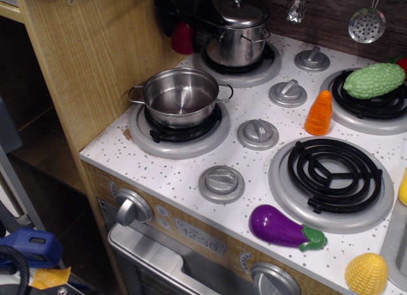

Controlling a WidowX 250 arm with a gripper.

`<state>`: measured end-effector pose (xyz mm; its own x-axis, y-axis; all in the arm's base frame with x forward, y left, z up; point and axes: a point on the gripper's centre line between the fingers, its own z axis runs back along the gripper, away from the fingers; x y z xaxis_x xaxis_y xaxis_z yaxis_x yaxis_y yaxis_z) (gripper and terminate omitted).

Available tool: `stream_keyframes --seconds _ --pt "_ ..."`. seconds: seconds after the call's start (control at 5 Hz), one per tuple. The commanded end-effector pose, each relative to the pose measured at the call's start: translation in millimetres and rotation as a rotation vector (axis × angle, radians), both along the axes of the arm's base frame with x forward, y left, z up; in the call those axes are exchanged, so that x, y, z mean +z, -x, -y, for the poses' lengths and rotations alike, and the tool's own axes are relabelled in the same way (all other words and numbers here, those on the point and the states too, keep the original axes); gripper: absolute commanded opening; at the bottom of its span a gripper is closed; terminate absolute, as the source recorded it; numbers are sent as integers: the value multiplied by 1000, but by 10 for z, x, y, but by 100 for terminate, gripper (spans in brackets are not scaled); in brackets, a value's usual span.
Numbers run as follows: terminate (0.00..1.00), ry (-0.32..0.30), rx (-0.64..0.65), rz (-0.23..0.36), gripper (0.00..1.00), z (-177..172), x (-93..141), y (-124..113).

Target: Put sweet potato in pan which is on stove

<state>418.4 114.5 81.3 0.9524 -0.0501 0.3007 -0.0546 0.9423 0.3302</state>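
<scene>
Sweet potato (pixel 182 38) apparently held aloft by gripper (pixel 181 15), closure unclear | clearance over pan (pixel 180 96) rim advised before release.

I'm working over a toy play kitchen: a speckled white stove (pixel 191 174) with coil burners, grey knobs (pixel 220 184), steel pan (pixel 181 96), plastic eggplant (pixel 283 227), hanging utensils (pixel 367 23).

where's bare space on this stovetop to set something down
The front right burner is bare, bordered by the eggplant and carrot. The pan is empty inside. A speckled strip lies free in front of the pan's burner. The back left is crowded: lidded pot, sweet potato and the dark gripper.
</scene>
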Motion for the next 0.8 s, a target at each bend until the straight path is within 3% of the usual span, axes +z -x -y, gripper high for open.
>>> stream_keyframes --seconds 0.0,0.2,0.6 --pt "0 -13 71 72 0 122 592 164" --pt "0 32 120 59 0 307 509 373" --pt "0 100 179 26 0 374 313 557"
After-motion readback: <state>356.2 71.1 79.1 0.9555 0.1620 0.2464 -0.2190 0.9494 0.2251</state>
